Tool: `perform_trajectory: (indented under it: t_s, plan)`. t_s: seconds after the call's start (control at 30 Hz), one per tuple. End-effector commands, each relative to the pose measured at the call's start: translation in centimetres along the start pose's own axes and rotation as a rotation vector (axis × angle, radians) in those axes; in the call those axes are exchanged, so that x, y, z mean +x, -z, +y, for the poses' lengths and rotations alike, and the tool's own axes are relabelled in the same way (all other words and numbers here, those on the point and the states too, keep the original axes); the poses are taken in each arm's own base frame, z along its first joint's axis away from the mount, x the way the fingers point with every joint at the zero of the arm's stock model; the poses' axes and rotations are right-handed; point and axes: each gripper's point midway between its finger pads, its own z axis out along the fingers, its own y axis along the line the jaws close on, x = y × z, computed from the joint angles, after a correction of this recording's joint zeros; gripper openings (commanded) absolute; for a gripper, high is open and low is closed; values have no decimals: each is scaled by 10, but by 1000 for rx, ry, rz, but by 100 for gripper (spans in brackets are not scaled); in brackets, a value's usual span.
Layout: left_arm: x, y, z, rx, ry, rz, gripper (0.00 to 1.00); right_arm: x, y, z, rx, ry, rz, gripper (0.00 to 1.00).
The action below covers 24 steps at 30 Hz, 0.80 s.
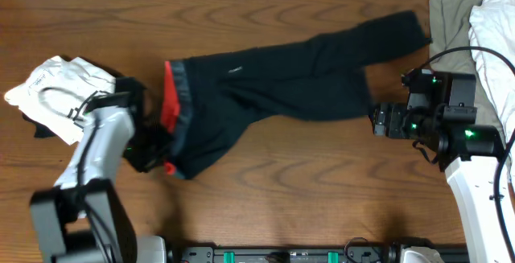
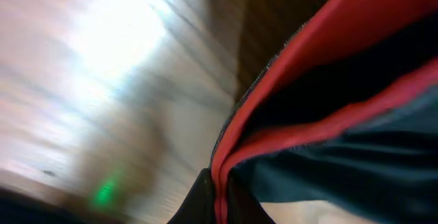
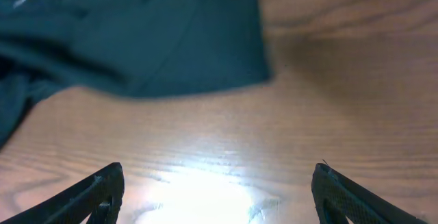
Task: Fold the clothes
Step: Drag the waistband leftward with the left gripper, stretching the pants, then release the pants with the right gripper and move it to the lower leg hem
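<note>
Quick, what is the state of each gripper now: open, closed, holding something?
Left gripper: closed on the trousers, at the waistband.
Right gripper: open, holding nothing.

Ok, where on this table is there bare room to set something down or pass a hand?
Two bare patches of table: the wide front strip below the trousers, and the back-left stretch beyond the white shirt and waistband. Crowded: left gripper at the waistband beside the shirt; right gripper near the leg end, by the heap.

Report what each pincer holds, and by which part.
Left pincer grips the trousers by the red-edged waistband; right pincer is open, holding nothing.
</note>
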Motion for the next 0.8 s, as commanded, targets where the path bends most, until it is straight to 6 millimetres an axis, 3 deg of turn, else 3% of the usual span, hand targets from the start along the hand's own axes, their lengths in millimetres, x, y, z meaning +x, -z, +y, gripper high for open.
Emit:
perform_trajectory:
  t_s: [0.0, 0.23, 0.47, 0.77]
  plan:
    - [-10, 10, 16, -9, -10, -47, 6, -3, -14, -8, 21, 4, 15, 86]
    - [-9, 10, 16, -12, -19, -49, 6, -17, -72, -6, -51, -7, 37, 95]
    - [-10, 10, 16, -12, -19, -50, 6, -9, -137, -7, -123, -22, 99, 95]
    - [-10, 10, 16, -11, -19, -50, 6, 6, -180, 7, -172, 10, 138, 93]
